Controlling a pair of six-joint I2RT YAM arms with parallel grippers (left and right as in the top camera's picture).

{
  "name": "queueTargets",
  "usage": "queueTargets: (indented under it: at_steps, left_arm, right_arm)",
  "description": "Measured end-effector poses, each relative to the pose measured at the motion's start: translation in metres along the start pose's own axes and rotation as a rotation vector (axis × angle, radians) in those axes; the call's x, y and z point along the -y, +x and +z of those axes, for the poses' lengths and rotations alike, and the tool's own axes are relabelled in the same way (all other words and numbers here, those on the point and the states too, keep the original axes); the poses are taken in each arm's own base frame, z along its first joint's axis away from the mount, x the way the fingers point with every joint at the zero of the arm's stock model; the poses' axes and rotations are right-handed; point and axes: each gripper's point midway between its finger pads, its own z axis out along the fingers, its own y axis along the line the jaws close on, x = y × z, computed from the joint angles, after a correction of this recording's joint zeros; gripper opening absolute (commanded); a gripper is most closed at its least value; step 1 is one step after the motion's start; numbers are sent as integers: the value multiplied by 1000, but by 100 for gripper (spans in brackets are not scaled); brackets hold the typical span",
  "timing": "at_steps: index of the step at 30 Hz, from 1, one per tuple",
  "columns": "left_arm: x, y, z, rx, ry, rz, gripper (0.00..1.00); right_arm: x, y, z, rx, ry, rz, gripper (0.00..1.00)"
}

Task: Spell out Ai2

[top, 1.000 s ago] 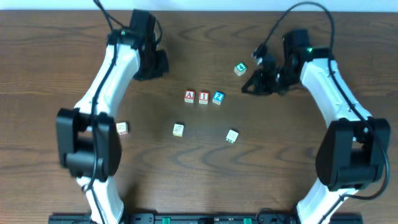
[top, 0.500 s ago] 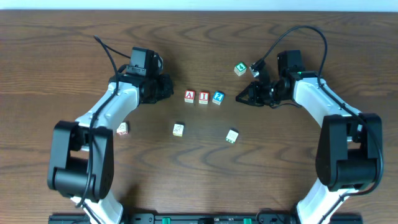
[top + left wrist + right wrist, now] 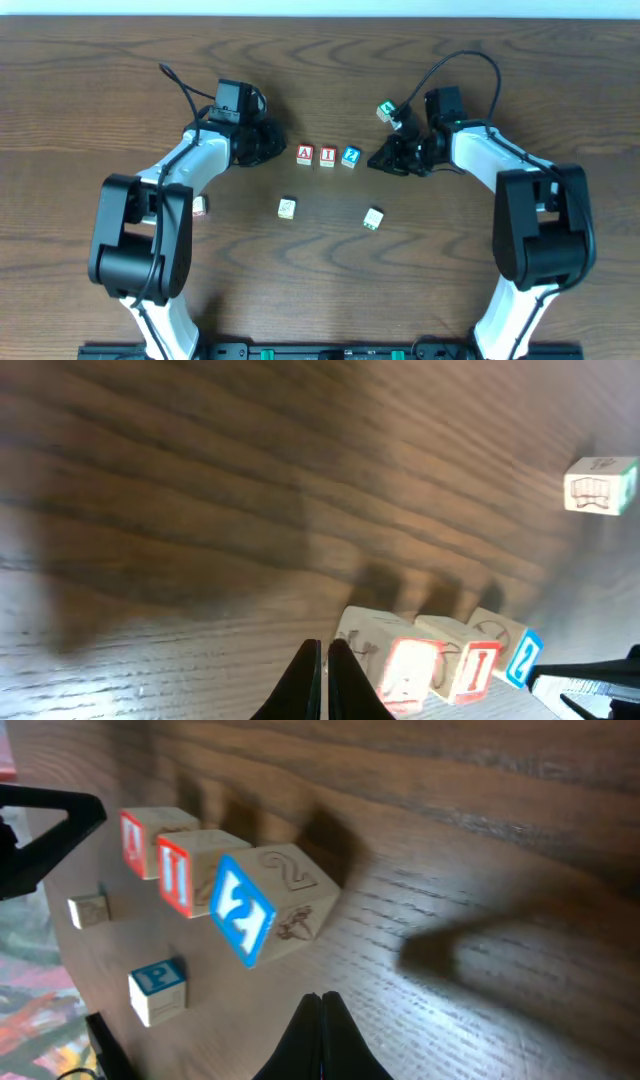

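3 in row: cube A (image 3: 305, 155), cube I (image 3: 327, 156), cube 2 (image 3: 350, 156); 4 spare cubes (image 3: 287, 208).

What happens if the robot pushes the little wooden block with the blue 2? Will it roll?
The small wooden cube with the blue 2 face would probably slide, not roll: its flat base rests on the wooden table. It looks solid, so likely won't squash. Pushed sideways, it might bump the white cube with the red I close beside it.
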Motion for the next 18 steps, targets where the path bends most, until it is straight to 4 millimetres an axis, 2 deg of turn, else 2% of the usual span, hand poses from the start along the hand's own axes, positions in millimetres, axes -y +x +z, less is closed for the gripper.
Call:
queueTargets:
  at_steps: [9, 18]
  left_arm:
    - [-6, 8, 11, -41, 3, -53, 6]
    - [5, 13, 18, -48, 22, -53, 6]
  right_arm:
    - [-2, -9, 5, 35, 9, -13, 2]
    - [1, -13, 17, 43, 6, -8, 2]
